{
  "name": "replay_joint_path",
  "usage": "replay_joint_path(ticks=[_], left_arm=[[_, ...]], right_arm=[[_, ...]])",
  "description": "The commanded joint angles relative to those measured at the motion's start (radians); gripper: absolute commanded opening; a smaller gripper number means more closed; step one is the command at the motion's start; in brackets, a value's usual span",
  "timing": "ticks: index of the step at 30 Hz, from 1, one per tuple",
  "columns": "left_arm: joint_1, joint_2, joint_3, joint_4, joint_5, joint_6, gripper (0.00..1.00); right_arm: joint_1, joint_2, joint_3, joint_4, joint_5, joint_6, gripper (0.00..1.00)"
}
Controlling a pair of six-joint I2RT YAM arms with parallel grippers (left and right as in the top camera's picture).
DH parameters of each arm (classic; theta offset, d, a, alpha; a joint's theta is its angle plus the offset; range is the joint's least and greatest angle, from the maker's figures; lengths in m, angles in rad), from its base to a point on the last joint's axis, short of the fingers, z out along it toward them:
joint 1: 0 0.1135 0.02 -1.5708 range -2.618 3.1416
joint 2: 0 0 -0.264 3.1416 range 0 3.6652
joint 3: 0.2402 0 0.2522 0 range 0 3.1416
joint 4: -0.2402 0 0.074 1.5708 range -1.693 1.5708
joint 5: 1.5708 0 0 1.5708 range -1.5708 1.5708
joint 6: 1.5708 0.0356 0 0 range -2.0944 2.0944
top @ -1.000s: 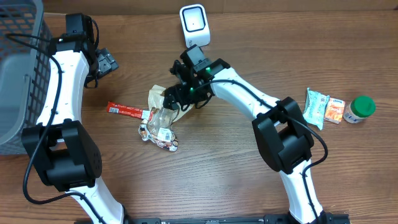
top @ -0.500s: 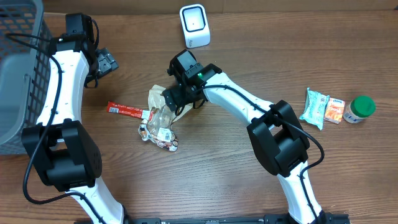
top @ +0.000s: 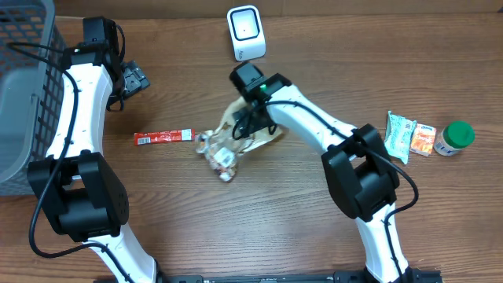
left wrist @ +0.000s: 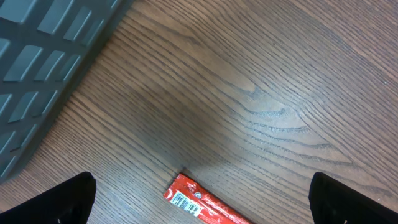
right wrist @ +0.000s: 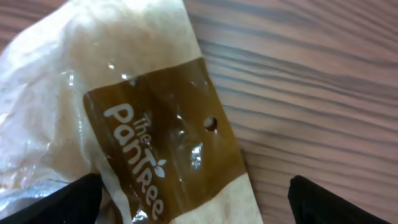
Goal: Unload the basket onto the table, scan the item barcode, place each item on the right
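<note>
While the right jaws gape, the snack bag (right wrist: 155, 149) lies beneath.

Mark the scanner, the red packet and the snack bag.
scanner (top: 246, 31), overhead view, its white front face.
red packet (top: 163, 137), overhead view, its middle.
snack bag (right wrist: 161, 143), right wrist view, its brown label.

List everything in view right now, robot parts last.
table: one, brown wood, under everything
basket: one, grey, overhead picture's left edge
scanner: one, white, top centre
stick packet: one, red, left of centre
snack bag: one, tan with brown label, centre
wrapped packet: one, teal and white, right side
small packet: one, orange, beside the wrapped packet
jar: one, white, green lid, far right
left gripper: one, black, open, near the basket
right gripper: one, black, open, over the snack bag
</note>
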Motion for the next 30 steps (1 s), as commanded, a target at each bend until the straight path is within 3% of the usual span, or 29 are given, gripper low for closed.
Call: replay_joint_path(ticks=[1,11,22,26,30], left_arm=[[-0.007,-0.005,0.022,0.0,0.004,-0.006,1.0],[-0.007,-0.005,0.022,0.0,0.004,-0.006,1.0],[-0.007,-0.005,0.022,0.0,0.004,-0.006,1.0],[-0.007,-0.005,0.022,0.0,0.004,-0.006,1.0],[-0.007,-0.005,0.022,0.0,0.004,-0.006,1.0]], right_arm=[[-0.065,-0.017,-0.003,-0.05,0.146,-0.005,0.96],[-0.248,-0.036,-0.002,-0.171,0.062,-0.005,0.93],[-0.253,-0.217,0.005,-0.22,-0.231,-0.048,0.91],[-0.265,-0.213,-0.005,-0.277,-0.514,-0.195,0.75],[-0.277,-0.205,-0.038,-0.273,-0.647,-0.243,0.37]])
